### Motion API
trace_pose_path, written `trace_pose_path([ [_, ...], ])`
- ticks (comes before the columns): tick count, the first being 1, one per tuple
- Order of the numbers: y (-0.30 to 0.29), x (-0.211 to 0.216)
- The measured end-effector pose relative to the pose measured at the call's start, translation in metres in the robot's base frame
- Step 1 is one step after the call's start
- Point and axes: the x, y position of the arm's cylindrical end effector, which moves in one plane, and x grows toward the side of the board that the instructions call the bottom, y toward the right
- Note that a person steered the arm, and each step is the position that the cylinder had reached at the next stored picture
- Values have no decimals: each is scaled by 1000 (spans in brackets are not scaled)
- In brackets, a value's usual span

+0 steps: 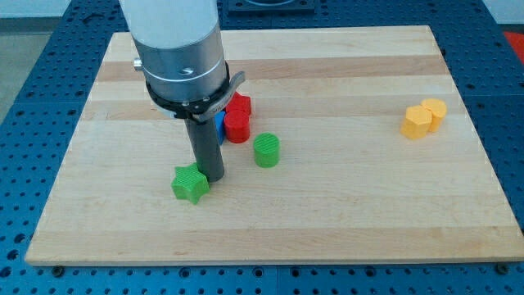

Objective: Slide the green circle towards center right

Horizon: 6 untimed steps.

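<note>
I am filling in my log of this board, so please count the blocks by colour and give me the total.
Green: 2, the green circle and the green star, which sits just left of my tip.
Red: 2, the red blocks.
Blue: 1, the blue block, mostly hidden.
Yellow/orange: 2, the yellow blocks.
Total: 7

Our arm (pixel 176 41) comes down from the desk's top edge, left of its middle, as a wide pale cylinder ending in a grey collar. Below it our straight dark rod stands upright, and my tip (pixel 211 177) rests on the desk's left half.
</note>
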Motion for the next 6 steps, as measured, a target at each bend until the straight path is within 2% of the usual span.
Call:
trace_pose_path([
  [2, 55, -29],
  [4, 128, -30],
  [6, 138, -20],
])
